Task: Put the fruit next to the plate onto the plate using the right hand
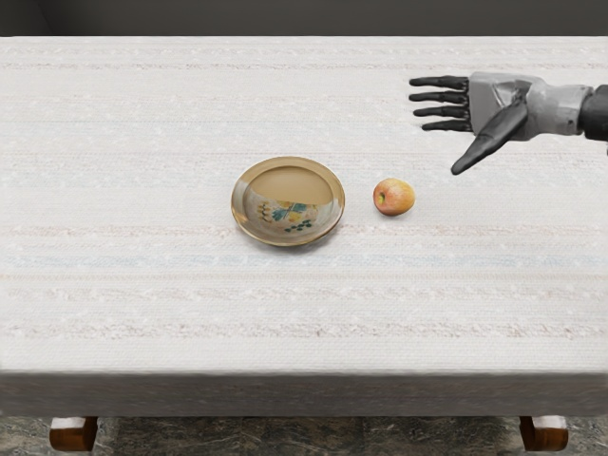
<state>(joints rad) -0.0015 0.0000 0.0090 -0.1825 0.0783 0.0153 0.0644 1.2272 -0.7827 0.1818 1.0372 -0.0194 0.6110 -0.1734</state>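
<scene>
While mostly yellow, red-blushed apple (393, 197)

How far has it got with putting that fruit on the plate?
Nothing looks done yet. The apple lies on the table just right of the plate, not touching it. In hand: the right hand hovers farther back and to the right of the apple, its fingers spread and holding nothing. Left to do: reach the apple, grasp it, carry it over and set it on the plate.
</scene>
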